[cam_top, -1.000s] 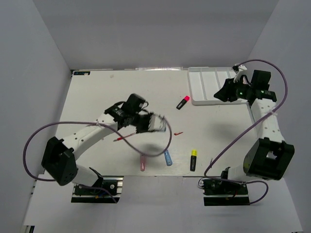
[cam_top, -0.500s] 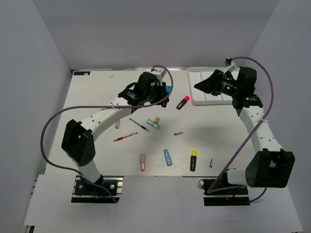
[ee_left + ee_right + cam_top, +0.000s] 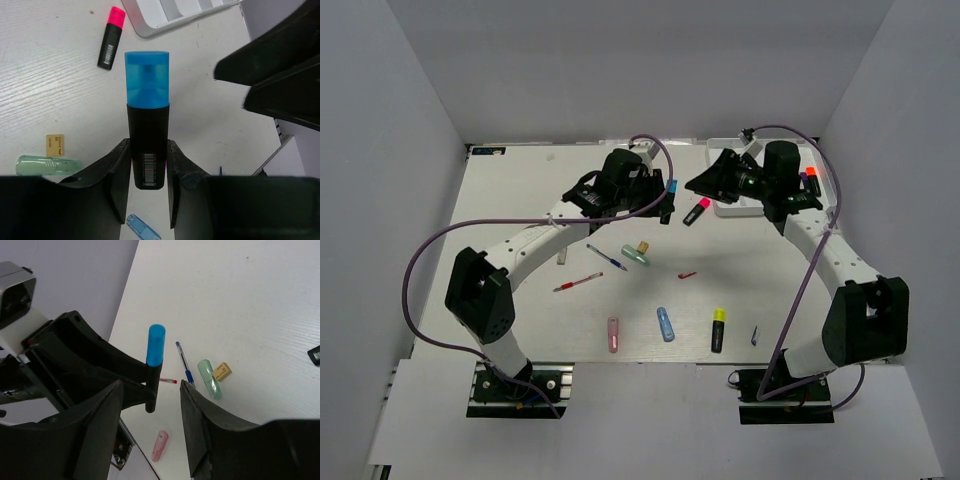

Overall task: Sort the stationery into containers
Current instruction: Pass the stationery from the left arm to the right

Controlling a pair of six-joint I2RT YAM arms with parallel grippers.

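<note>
White worktop (image 3: 510, 190), wood-grain finish. Lying directly on it:
- a white divided tray (image 3: 150, 15) at the far right
- a pink-capped highlighter (image 3: 696, 211) just beside the tray
- a blue pen (image 3: 606, 257), green capsule (image 3: 637, 257) and tan bit (image 3: 642, 246) together at centre
- a red pen (image 3: 577, 283) left of centre
- a pink capsule (image 3: 613, 334), blue capsule (image 3: 665, 324) and yellow-capped highlighter (image 3: 718, 329) near the front edge

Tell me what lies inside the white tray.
In the white tray, an orange cap and a purple cap show at the right end. The right arm covers most compartments, hiding their contents.
</note>
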